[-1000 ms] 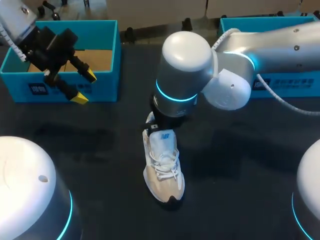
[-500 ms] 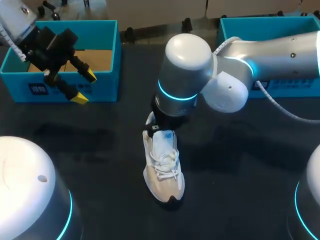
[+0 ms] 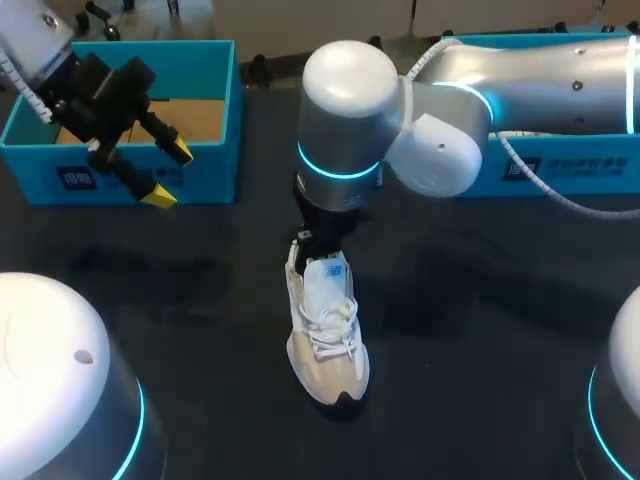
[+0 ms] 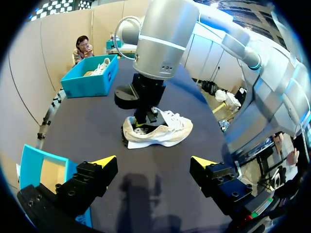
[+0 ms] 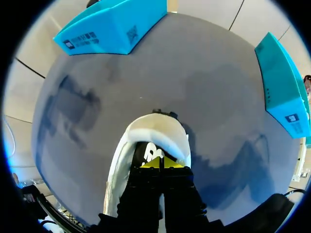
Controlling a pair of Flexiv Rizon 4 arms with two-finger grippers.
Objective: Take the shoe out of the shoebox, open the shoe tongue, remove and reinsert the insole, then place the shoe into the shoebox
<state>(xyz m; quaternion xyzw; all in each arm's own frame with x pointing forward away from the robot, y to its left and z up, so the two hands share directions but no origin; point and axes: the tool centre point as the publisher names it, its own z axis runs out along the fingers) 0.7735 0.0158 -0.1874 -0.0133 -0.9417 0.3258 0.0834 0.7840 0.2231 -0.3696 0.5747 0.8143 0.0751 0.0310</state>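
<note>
**Shoe upright at mid-desk, right claw in its opening**

Hidden or unclear: from above, the right arm's wrist covers the right claw [image 5: 163, 163] and the heel of the shoe [image 3: 325, 340]. The same arm crosses the right box [image 3: 560, 170], so only part of its front wall shows. In the right wrist view the claw's two yellow tips lie pressed together, down in the shoe's opening just behind the tongue [image 3: 326, 278]. Whether they pinch anything cannot be told, and the shoe's inside below the tips cannot be made out.

Orientation: the shoe stands on its sole on the desk [image 3: 480, 330], about midway between the left and right edges. Its long axis runs from the far edge toward the near edge. The toe points to the near edge, turned slightly toward the right edge, and the heel faces the far edge, laces up.

The left claw [image 3: 169, 175] hangs at the front wall of the left box [image 3: 200, 50] in the far left corner. Its fingers are spread wide and hold nothing, well apart from the shoe.
</note>
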